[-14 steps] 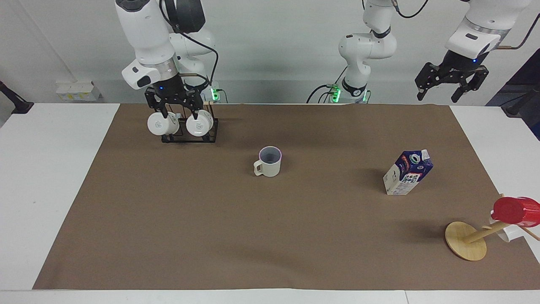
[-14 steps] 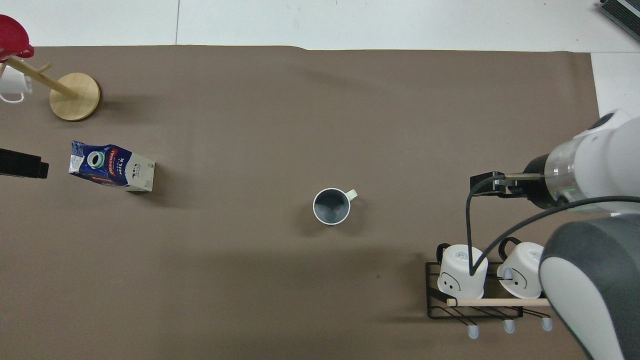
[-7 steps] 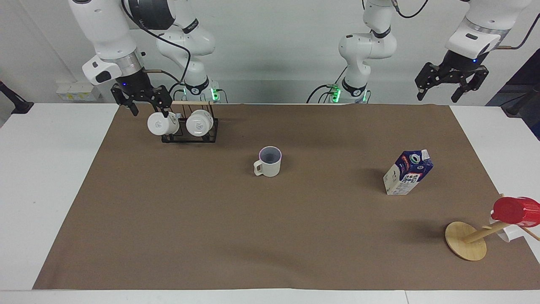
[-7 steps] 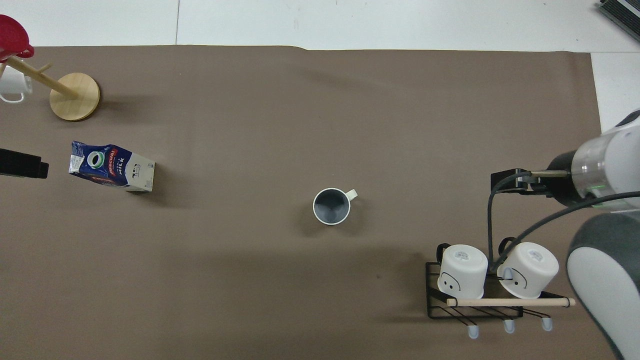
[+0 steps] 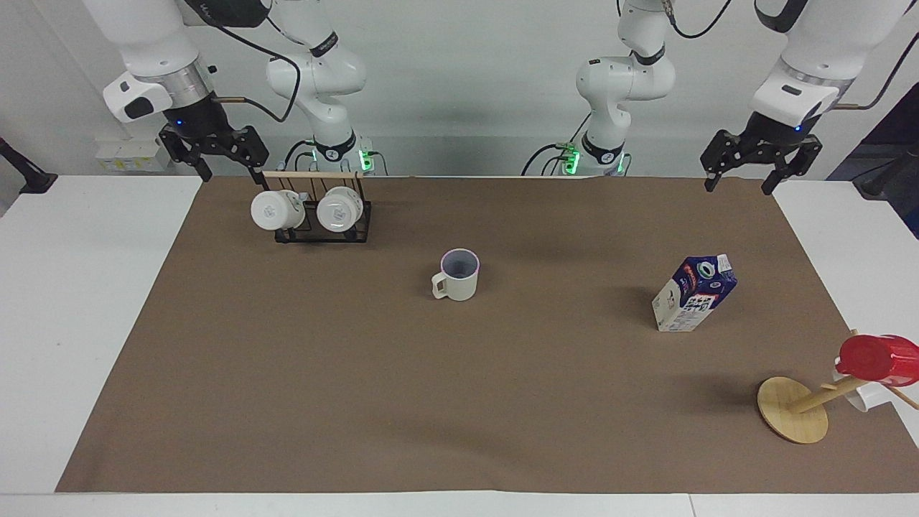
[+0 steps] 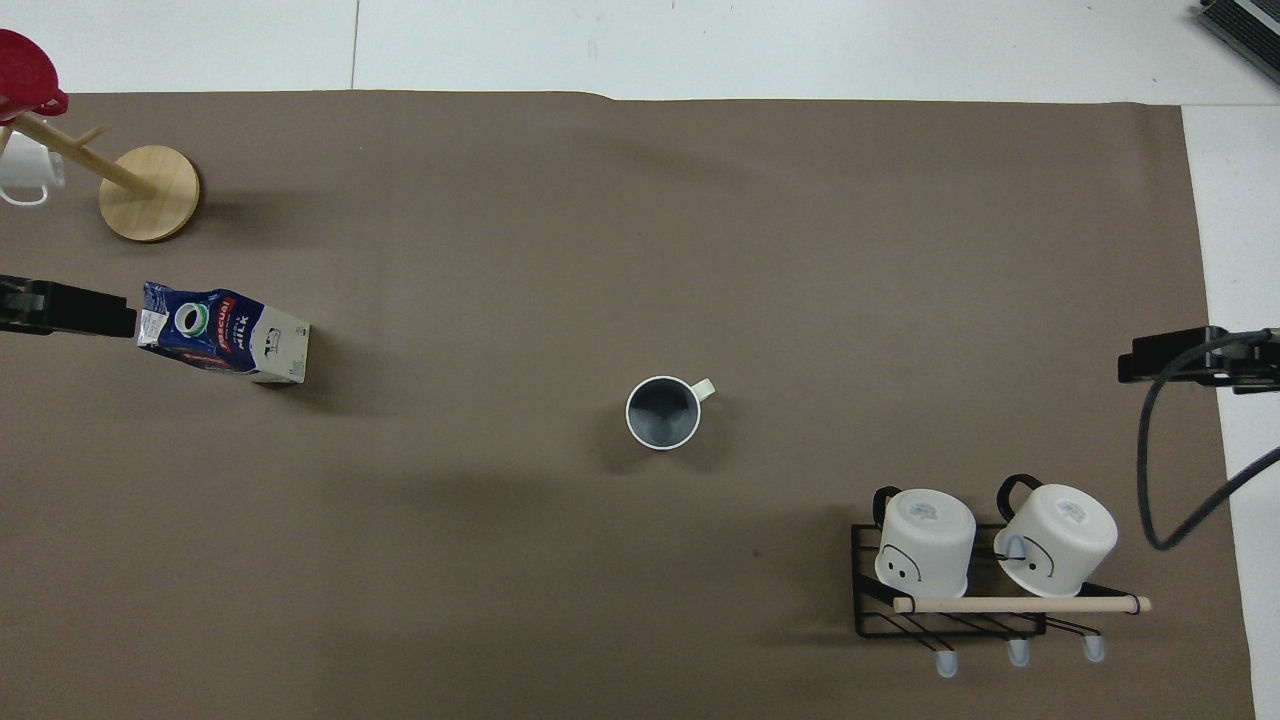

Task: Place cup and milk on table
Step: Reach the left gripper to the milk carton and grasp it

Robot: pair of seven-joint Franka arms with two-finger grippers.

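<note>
The cup (image 5: 457,275), a cream mug with a grey inside, stands upright on the brown sheet of the table (image 5: 359,388), near the middle (image 6: 662,412). The milk (image 5: 694,293), a dark blue and white carton with a pale-green cap, stands upright toward the left arm's end (image 6: 222,333). My right gripper (image 5: 230,169) hangs open and empty in the air over the sheet's corner beside the mug rack. My left gripper (image 5: 737,185) hangs open and empty well above the milk. Neither gripper touches anything.
A black wire rack (image 5: 319,231) with a wooden bar holds two white mugs (image 5: 271,210) at the right arm's end, close to the robots. A wooden mug tree (image 5: 793,411) carrying a red cup (image 5: 877,359) and a small white cup stands at the left arm's end.
My right gripper has risen from over the rack's mugs and swung out toward the right arm's end of the table. The left gripper has shifted slightly. Cup and milk have not moved.
</note>
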